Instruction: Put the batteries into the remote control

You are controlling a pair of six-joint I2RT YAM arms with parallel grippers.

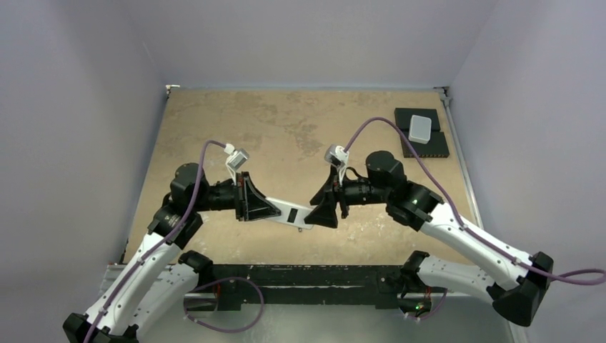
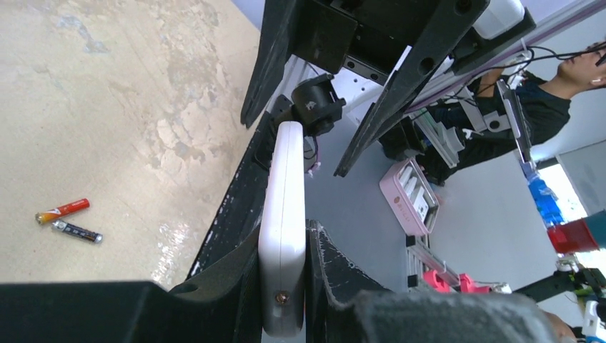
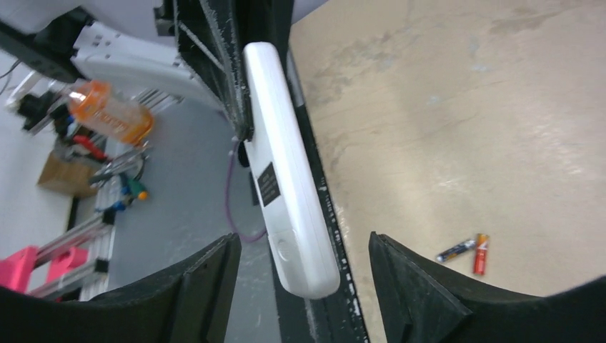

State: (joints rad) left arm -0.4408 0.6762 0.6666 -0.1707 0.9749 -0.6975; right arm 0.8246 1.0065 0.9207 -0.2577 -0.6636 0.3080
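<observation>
My left gripper (image 1: pixel 275 212) (image 2: pixel 282 246) is shut on one end of the white remote control (image 1: pixel 294 215) (image 2: pixel 283 207) and holds it above the table near the front edge. The remote's plain white back with a black label shows in the right wrist view (image 3: pixel 286 179). My right gripper (image 1: pixel 323 214) (image 3: pixel 304 246) is open; the remote's free end lies between its jaws without touching them. The two batteries lie side by side on the table: one orange-red (image 2: pixel 63 211) (image 3: pixel 481 254), one dark (image 2: pixel 76 231) (image 3: pixel 457 250). They are hidden in the top view.
A plain white box (image 1: pixel 420 128) sits on black pads (image 1: pixel 426 143) at the back right. The black front rail (image 1: pixel 307 275) runs under the grippers. Grey walls close in the table on three sides.
</observation>
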